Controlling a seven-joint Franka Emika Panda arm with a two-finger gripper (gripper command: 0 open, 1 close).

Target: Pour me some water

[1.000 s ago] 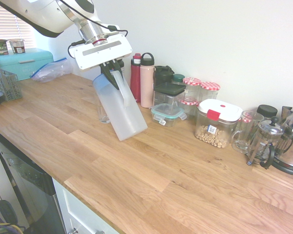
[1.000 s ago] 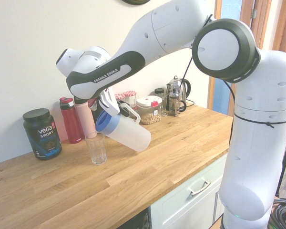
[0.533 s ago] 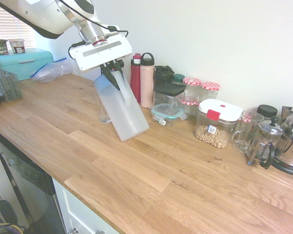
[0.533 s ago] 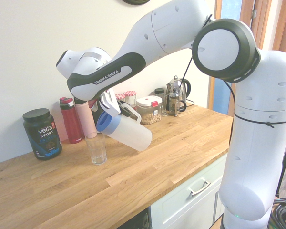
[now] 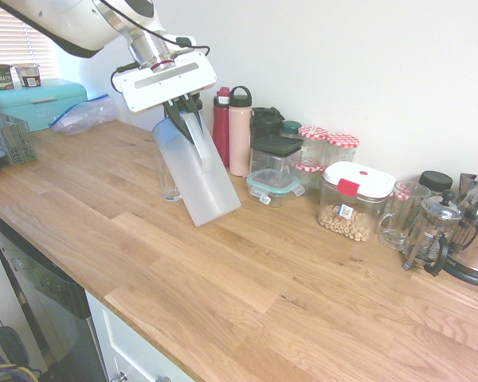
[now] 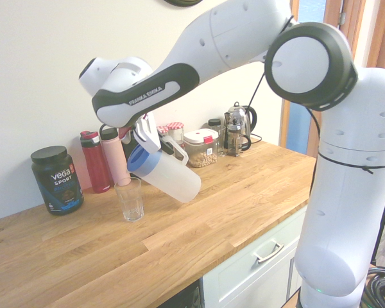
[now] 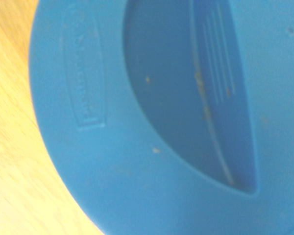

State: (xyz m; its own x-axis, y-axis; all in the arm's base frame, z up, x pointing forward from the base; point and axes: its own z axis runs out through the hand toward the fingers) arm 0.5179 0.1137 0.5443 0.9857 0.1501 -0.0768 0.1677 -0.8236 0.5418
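Water, if any sits in the frosted jug [image 5: 197, 171] tilted above the worktop [image 5: 247, 294] beside the glass [image 6: 131, 204], will likely slosh heavily, so the fingers [image 5: 185, 119] rightly grip its stiff handle [image 5: 197, 137].

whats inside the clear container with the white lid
Small pale, nut-like pieces fill the lower part of the container. The label covers a patch of them, and whatever lies deeper in the pile is hidden.
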